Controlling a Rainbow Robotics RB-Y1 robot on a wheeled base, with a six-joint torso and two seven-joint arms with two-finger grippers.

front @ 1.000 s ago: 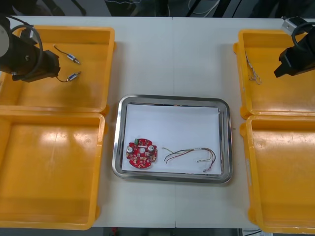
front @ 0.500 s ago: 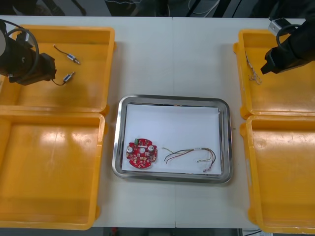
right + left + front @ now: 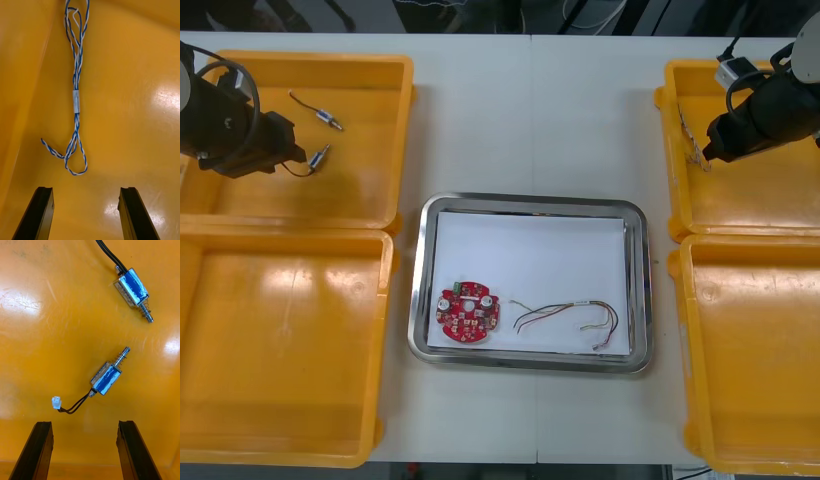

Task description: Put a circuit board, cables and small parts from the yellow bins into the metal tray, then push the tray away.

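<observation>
Currently, the left gripper (image 3: 84,423) is held over the far left yellow bin (image 3: 370,185), with its fingers standing well apart and nothing between them. Two small metal parts (image 3: 107,377) lie on the bin floor just ahead of the fingers. The nearer one trails a short lead that ends in a white connector (image 3: 56,402). Compared with one second earlier, only a slight adjustment of this arm and the opening of its gripper are noted, and the nearer part appears to have shifted a little toward it.

At the centre, the metal tray (image 3: 530,200) is already loaded with a circuit board (image 3: 468,313) and, beside it, a red and yellow cable (image 3: 570,315).

On the right, the right gripper (image 3: 86,189) has been advanced over the last second toward the inner wall of the far right yellow bin (image 3: 770,200). Its fingers are spread and empty. The blue and white cable (image 3: 76,101) lies along that wall, with its nearest loop just ahead of the fingertips.

It is judged that both arms are now lined up for pick-ups, and that a cable and small parts remain to be transferred before the tray is pushed.

No legible brand, label or writing is found. Blue wrapping is seen on the parts and a pale sleeve on the twisted cable, only the sleeve unmarked.
</observation>
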